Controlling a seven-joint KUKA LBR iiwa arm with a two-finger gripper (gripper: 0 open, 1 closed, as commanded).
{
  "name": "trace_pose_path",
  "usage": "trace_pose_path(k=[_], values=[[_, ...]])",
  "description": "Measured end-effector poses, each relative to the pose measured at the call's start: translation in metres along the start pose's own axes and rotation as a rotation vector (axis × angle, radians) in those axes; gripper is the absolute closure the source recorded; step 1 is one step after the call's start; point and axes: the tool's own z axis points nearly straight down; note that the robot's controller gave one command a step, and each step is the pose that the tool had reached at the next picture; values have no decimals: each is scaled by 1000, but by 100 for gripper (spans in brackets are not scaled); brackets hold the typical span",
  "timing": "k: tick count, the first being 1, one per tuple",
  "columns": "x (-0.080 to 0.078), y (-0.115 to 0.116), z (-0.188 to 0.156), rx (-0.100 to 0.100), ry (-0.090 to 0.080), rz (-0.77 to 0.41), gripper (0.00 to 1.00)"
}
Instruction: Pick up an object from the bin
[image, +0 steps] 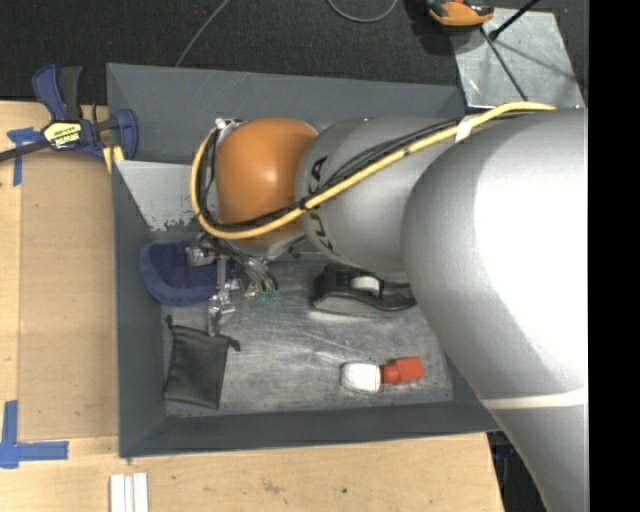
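Nearest you, the grey arm (500, 250) reaches in from the right, its orange cover (262, 170) over the bin (138, 350). At the bin's left lies a dark blue rounded thing (168, 272), soft-looking, with a flat black pouch (195, 368) below it. The gripper (226, 298) hangs just beside the blue thing's right edge, near the pouch's top edge; you cannot tell whether it is released or clenched. Further right lie a black-and-white thing (350, 292), then a white piece (361, 377) touching a red piece (404, 372).

A black pouch (195, 368), white-and-orange piece (364, 377) and black tool (340, 292) lie apart.
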Motion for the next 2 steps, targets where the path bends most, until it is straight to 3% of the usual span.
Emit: trace_pose_path(k=[1, 2], values=[[-7, -1, -8, -2, -28, 4, 100], [-2, 4, -140, 1, 6, -29, 100]])
